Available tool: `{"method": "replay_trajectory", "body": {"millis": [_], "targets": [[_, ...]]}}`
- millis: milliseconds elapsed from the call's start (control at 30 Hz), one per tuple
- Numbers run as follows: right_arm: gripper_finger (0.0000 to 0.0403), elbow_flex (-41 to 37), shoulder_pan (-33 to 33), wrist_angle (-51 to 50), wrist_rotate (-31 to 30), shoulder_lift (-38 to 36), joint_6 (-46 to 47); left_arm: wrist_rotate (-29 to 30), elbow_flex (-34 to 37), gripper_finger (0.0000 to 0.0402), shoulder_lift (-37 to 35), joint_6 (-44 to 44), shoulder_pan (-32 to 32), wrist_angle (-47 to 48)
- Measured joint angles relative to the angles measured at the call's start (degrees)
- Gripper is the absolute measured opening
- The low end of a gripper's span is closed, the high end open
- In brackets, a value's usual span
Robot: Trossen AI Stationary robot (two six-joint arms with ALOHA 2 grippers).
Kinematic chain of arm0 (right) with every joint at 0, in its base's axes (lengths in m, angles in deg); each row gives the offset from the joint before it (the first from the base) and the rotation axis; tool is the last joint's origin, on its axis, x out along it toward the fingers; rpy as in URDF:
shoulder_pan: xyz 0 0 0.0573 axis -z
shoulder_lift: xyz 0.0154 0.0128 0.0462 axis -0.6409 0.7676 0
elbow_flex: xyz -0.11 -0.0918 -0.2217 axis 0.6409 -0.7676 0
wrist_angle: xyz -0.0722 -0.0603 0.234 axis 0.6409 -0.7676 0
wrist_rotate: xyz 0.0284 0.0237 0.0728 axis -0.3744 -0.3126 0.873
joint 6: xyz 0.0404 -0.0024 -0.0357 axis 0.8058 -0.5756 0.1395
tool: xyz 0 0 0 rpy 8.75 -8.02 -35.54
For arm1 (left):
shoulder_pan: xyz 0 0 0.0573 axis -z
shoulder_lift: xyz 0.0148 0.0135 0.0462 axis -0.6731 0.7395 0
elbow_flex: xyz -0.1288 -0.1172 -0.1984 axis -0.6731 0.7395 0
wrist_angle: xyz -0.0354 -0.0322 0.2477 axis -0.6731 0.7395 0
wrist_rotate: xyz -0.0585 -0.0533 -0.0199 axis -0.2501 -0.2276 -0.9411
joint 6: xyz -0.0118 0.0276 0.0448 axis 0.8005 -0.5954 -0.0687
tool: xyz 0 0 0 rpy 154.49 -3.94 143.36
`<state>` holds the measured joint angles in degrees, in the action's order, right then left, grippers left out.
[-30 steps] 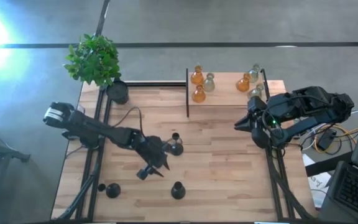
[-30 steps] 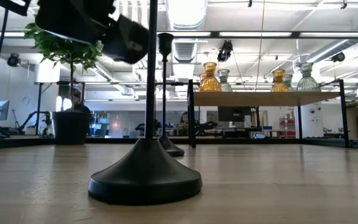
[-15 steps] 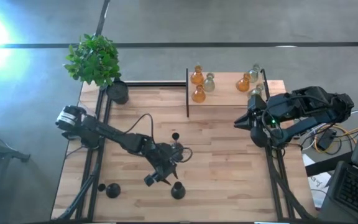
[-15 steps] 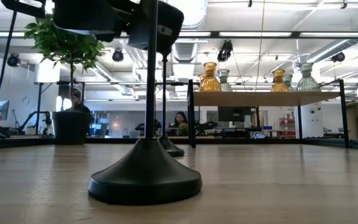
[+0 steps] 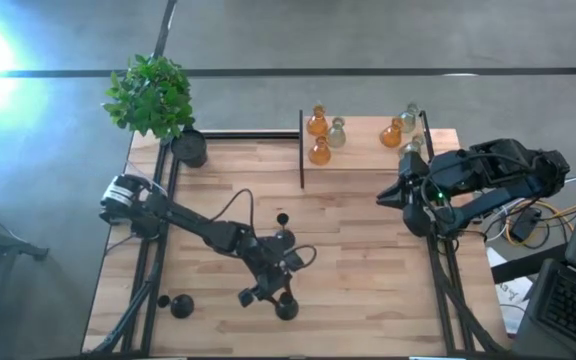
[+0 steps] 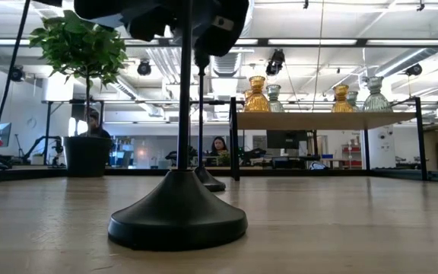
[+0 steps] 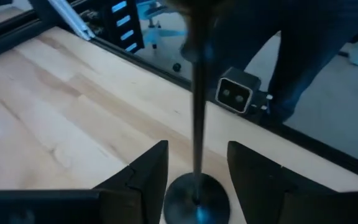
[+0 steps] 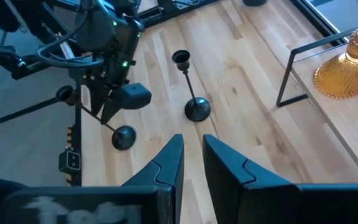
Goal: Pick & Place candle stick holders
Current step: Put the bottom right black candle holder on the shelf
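Observation:
A black candle stick holder (image 5: 287,306) stands upright on its round base (image 6: 177,221) near the table's front edge. My left gripper (image 7: 197,168) is open, with one finger on either side of the holder's thin stem (image 7: 197,118). It reaches in at a downward slant and shows high up in the low view (image 6: 192,23). I see no touch. A second black holder (image 5: 283,239) stands just behind. Amber and clear glass holders (image 5: 320,150) stand on the raised shelf (image 5: 363,165) at the back right. My right gripper (image 5: 386,200) waits shut in the air at the right, with nothing in it.
A third black holder (image 5: 178,305) is at the front left corner. A green plant in a black pot (image 5: 190,150) stands at the back left. The shelf's black frame post (image 5: 301,150) rises mid-table. Bare wood lies between the two arms.
My left gripper has moved toward the table's near edge and to the right, past the second black holder, and has rolled a little. Its fingers now stand on either side of the front holder's stem. No holder has moved.

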<state>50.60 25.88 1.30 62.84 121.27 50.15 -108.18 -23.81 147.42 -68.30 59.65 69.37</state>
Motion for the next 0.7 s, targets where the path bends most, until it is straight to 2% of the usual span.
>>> {"method": "replay_trajectory", "body": {"millis": [300,567,700], "targets": [[0.0052,0.0,0.0,-2.67,-0.13,0.0,0.11,-1.3,-0.28,0.0108,0.36,-2.02,0.04,-1.9],[0.0052,0.0,0.02,-2.63,-1.07,0.0,0.39,-1.6,-0.26,0.0018,0.39,-3.18,-1.47,-3.82],[0.0052,0.0,0.0,-2.61,-1.07,0.01,0.39,-1.93,-0.28,0.0015,0.4,-2.14,-2.31,-4.34]]}}
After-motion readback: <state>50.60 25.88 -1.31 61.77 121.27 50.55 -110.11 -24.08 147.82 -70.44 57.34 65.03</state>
